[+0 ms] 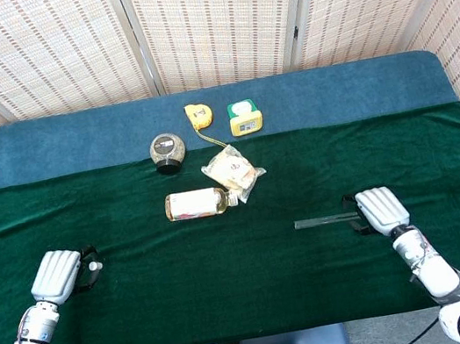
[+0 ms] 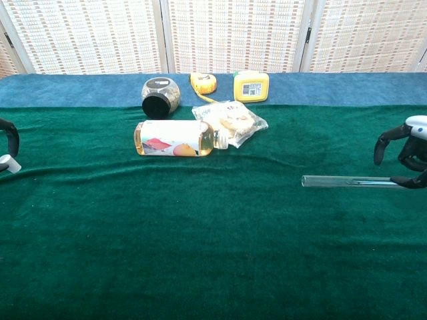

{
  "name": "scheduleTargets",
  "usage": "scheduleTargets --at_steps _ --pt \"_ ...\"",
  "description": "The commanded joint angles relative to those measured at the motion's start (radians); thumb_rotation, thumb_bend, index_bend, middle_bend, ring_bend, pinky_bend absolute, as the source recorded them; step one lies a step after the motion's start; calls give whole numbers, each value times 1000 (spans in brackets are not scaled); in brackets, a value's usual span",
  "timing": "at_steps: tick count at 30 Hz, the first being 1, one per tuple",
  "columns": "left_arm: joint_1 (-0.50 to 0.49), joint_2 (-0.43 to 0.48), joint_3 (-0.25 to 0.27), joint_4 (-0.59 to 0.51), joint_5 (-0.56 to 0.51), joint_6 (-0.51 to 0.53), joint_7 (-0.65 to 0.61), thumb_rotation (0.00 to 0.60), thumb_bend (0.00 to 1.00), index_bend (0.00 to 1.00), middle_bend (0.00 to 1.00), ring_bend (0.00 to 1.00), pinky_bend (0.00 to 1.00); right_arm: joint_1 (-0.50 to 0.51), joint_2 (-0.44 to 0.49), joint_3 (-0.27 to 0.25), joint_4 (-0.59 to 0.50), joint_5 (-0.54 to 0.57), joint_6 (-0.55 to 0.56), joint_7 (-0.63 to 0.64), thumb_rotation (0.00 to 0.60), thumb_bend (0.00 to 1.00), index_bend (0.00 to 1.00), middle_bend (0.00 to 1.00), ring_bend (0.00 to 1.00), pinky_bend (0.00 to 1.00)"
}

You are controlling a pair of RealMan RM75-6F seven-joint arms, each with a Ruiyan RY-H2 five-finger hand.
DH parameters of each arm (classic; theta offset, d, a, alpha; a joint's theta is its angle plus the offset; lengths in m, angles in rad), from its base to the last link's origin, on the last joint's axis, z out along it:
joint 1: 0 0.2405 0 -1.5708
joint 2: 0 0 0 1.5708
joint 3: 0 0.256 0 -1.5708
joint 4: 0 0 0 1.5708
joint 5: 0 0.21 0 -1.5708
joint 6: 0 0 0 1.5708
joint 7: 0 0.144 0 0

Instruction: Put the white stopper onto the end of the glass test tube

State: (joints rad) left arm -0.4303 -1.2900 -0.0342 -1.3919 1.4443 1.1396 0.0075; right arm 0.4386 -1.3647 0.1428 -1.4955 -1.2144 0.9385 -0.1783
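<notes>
The test tube point(image 1: 323, 220) lies flat on the worktop point(image 1: 231, 279), right of centre. Bottle point(image 1: 199, 202) sits further left and behind it, snack bag point(image 1: 233, 171) just beside, jar point(image 1: 167, 150) behind those.

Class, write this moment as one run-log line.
left hand: holds white stopper | right hand: over test tube end, grasp unclear | tube: flat on green cloth, unstoppered

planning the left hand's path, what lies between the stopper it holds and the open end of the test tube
Only bare green cloth, as the head view shows. The left hand holds the white stopper far from the glass test tube; the bottle lies beyond that line.
</notes>
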Motion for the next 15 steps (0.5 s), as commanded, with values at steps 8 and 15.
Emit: scheduleTargets --at_steps 8,15 --pt "2 -5 1 7 -1 0 -1 600 477 627 957 909 893 37 -56 -5 68 33 -29 -4 600 395 447 898 1000 951" --pt "3 -8 1 12 -2 -2 -5 600 478 626 957 909 893 49 -81 -8 98 43 -26 -6 600 395 463 898 1000 951"
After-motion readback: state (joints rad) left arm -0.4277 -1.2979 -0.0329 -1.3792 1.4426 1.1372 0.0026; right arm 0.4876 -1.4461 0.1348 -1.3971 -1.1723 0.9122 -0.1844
